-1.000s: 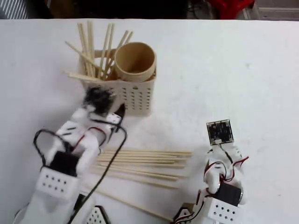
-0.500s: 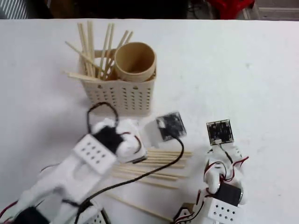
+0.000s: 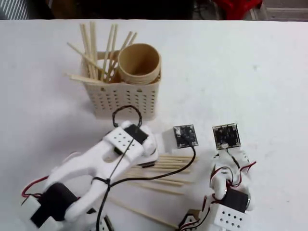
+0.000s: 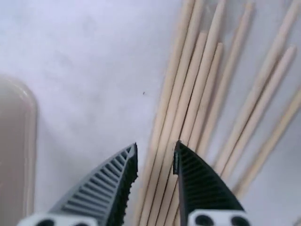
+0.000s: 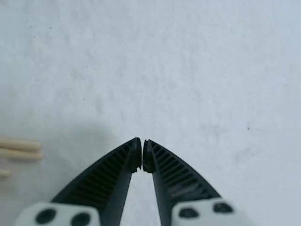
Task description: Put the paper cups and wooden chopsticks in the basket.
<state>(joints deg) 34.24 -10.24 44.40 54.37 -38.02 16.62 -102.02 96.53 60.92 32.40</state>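
**One camera up high, two small cameras riding on the arms**

The high camera looks down from far up on the whole table (image 3: pixel 250 72). The basket (image 3: pixel 127 98) is out past the arms, and both arms are at the near edge. The left wrist camera (image 3: pixel 185 136) sits just behind the left gripper (image 4: pixel 155 157). It looks past the tips, very close to the table, at the loose chopsticks (image 4: pixel 188 108) lying right under and ahead of them. The right wrist camera (image 3: pixel 226 135) sits just behind the right gripper (image 5: pixel 142 153). It looks down, also very close, at the table ahead of its tips, with a few ends of those chopsticks off to one side. All three views share the loose chopsticks.
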